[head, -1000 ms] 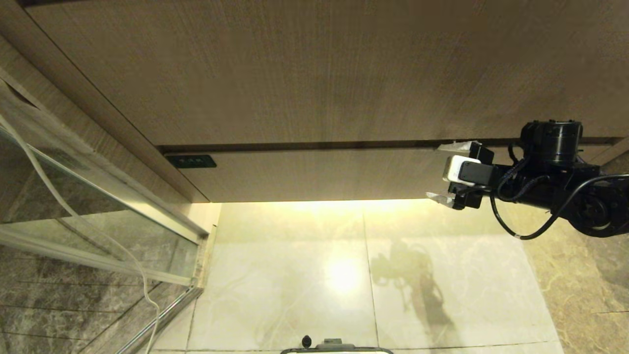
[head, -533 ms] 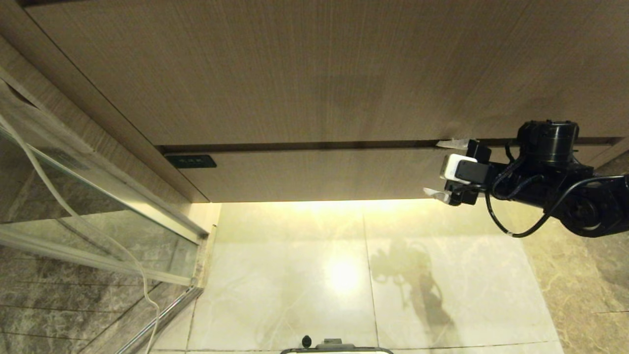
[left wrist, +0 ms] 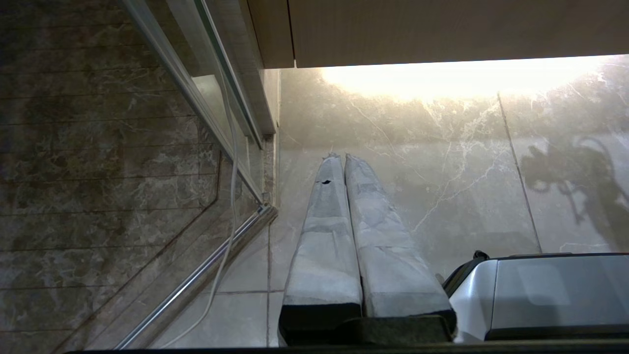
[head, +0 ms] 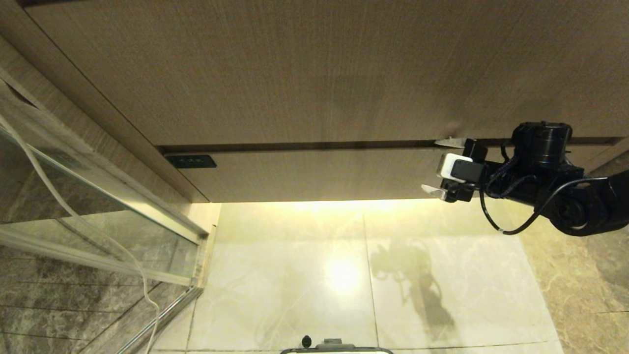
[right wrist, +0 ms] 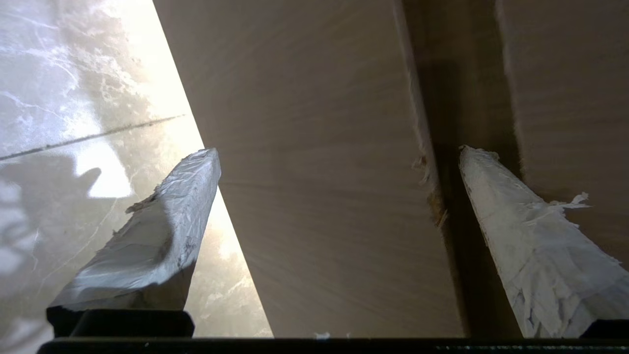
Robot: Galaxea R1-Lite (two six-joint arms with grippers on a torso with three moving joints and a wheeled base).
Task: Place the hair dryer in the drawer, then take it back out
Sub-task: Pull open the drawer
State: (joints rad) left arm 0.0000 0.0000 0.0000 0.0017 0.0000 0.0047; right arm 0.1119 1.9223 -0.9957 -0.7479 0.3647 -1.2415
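At the right of the head view, just below mid-height, the right gripper (head: 437,167) has its two taped fingers spread wide and empty, one tip (head: 448,143) at the dark gap above the drawer (head: 314,174), the other (head: 432,191) at the drawer's lower edge. The right wrist view shows the same straddle: one finger (right wrist: 516,226) lies over the shadowed slot, the other (right wrist: 162,221) hangs past the bottom edge against the bright floor, with the plain front between them.

The drawer looks shut, so the step in hand is likely opening it. With no handle, the upper finger should go well into the slot and hook behind the top lip before any pull; the chipped edge beside it suggests the wood frays under scraping, so contact should be square. Then pull straight out, level with the front, not downward.

The hair dryer shows in no view. In the left wrist view the left gripper (left wrist: 344,162), fingers pressed together, hangs parked over the marble floor (head: 295,275).
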